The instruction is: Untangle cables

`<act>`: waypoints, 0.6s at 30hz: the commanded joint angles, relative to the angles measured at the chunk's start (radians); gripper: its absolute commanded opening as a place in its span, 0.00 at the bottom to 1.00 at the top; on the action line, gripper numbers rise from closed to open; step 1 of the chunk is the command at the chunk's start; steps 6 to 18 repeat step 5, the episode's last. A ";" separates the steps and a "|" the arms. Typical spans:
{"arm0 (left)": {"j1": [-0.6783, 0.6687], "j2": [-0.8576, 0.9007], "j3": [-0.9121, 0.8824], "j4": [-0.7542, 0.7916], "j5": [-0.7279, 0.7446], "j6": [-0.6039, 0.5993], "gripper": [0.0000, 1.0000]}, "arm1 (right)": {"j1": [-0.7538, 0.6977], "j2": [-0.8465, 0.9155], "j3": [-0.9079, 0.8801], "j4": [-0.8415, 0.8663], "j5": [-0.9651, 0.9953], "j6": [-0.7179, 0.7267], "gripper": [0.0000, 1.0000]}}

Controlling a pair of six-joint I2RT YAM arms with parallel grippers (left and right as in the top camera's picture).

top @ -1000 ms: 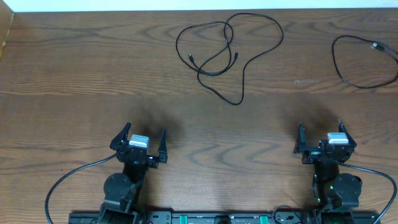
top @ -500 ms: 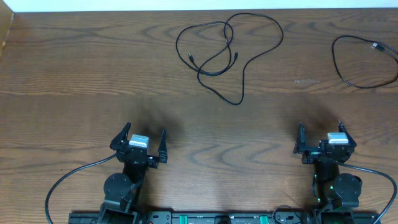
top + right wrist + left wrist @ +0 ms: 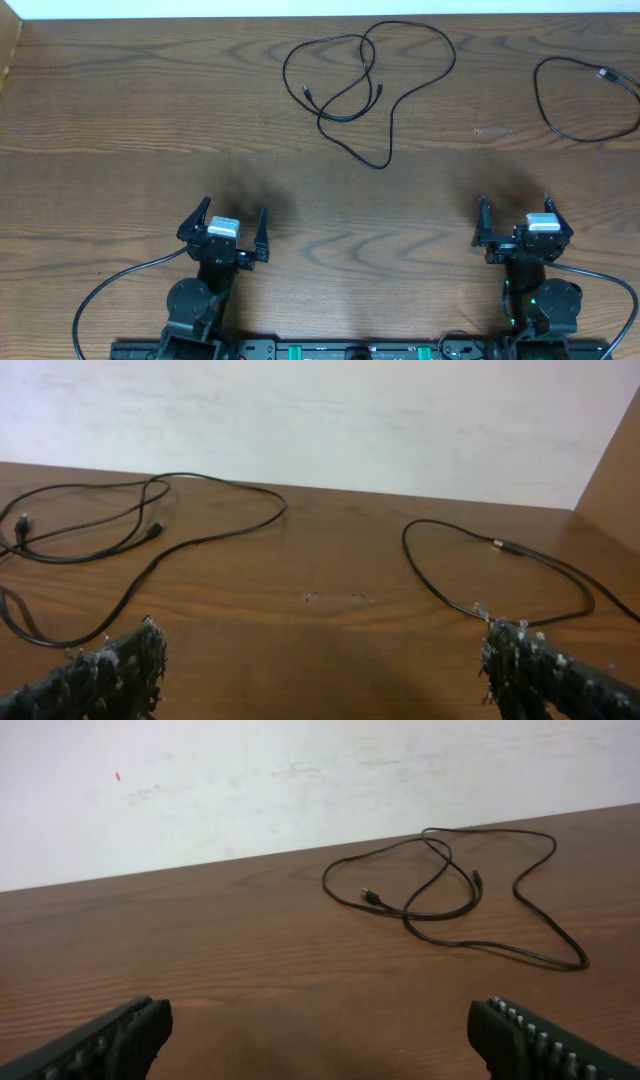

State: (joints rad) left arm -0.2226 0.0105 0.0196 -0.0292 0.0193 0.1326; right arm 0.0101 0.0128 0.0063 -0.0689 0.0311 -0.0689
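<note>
A black cable (image 3: 340, 120) lies in loose, crossing loops at the far centre of the wooden table, with two small plug ends inside the loops. In the left wrist view the same cable (image 3: 440, 917) shows ahead and to the right. In the right wrist view it (image 3: 200, 542) is at the left. A second black cable (image 3: 548, 115) curves alone at the far right, its plug (image 3: 500, 545) pointing left. My left gripper (image 3: 233, 212) and right gripper (image 3: 515, 205) hover near the front edge, both open and holding nothing. The left gripper (image 3: 320, 1040) and right gripper (image 3: 320, 675) are far from the cables.
A white wall runs along the table's far edge (image 3: 320, 18). A wooden side panel (image 3: 612, 470) rises at the far right. Thick black arm cables (image 3: 110, 285) trail from both grippers at the front.
</note>
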 commanded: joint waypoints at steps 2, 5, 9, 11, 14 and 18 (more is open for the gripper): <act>0.005 -0.005 -0.016 -0.044 -0.031 0.013 1.00 | -0.008 -0.007 -0.001 -0.003 -0.004 0.012 0.99; 0.005 -0.005 -0.016 -0.044 -0.031 0.013 1.00 | -0.008 -0.007 -0.001 -0.003 -0.004 0.012 0.99; 0.005 -0.005 -0.016 -0.044 -0.031 0.013 1.00 | -0.008 -0.007 -0.001 -0.003 -0.004 0.012 0.99; 0.005 -0.005 -0.016 -0.044 -0.031 0.013 1.00 | -0.008 -0.007 -0.001 -0.003 -0.004 0.012 0.99; 0.005 -0.005 -0.016 -0.044 -0.031 0.013 1.00 | -0.008 -0.007 -0.001 -0.003 -0.004 0.012 0.99; 0.005 -0.005 -0.016 -0.044 -0.031 0.013 1.00 | -0.008 -0.007 -0.001 -0.003 -0.004 0.012 0.99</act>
